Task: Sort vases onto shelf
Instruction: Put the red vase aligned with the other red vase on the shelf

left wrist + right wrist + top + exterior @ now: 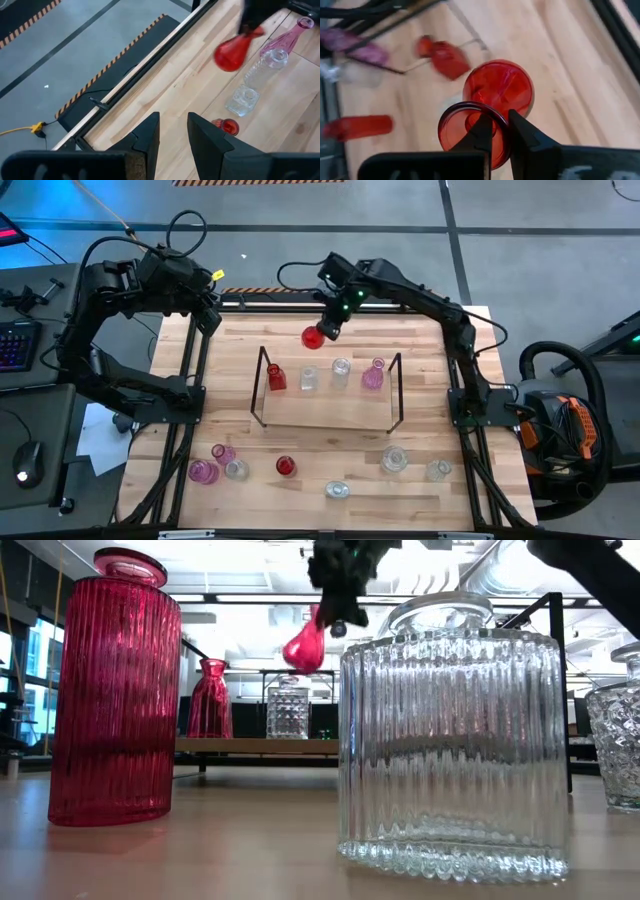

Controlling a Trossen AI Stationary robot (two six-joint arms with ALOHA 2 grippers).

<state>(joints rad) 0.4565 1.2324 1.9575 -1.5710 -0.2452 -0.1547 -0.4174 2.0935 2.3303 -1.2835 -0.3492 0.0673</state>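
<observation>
A round red vase (313,337) hangs over the table's far side, behind the shelf (330,412), with my right gripper (329,327) shut on its mouth. In the low view the vase (304,644) hangs tilted, high above the table. On the shelf board stand a red vase (276,377), two clear ones (309,378) (341,370) and a pink one (373,373). My left gripper (173,131) waits open over the table's far left corner with nothing between its fingers. My right gripper pinches the red vase's mouth rim (501,120), with one finger (482,134) inside the opening and the other outside. The fingers slant down from above. The vase is lifted clear and hangs tilted below them, its round body (501,87) lowest.
Near the front edge stand loose vases: pink ones (203,471), a red one (285,466) and clear ones (394,458) (337,490) (438,470). A black metal frame (196,380) edges the table on both sides. Bare wood lies behind the shelf.
</observation>
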